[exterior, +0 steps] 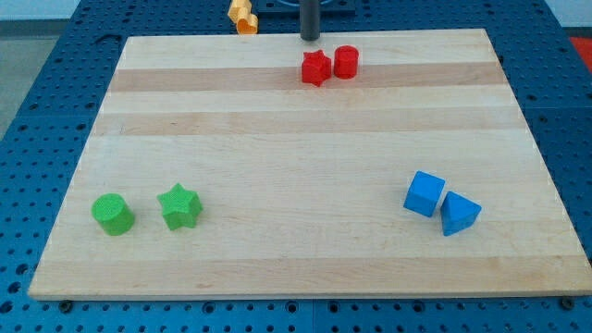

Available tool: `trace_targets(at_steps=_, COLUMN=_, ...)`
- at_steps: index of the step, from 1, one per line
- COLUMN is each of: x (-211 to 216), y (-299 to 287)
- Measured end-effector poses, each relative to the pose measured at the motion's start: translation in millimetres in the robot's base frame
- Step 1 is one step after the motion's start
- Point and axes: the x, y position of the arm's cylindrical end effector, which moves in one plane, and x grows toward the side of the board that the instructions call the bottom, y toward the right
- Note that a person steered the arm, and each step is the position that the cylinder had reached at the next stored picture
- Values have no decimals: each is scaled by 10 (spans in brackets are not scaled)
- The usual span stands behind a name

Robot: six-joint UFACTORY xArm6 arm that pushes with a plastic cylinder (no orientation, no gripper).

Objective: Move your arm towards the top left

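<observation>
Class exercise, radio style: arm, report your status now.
My tip at board's top edge, just above the red star block. Top left corner ahead. Small orange block lies off the board that way.

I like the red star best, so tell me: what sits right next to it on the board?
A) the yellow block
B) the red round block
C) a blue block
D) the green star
B: the red star sits near the view's top with the red round block close on its right, while my tip stands just above them at the board's top edge.
</observation>
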Motion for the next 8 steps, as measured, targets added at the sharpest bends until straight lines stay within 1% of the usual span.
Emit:
trace_targets(at_steps=3, x=17, y=-101)
trace_targets(at_steps=4, x=-2, y=-932)
trace_targets(at_steps=5, x=8, y=-1568)
trace_targets(at_steps=8, x=0, y=-1770)
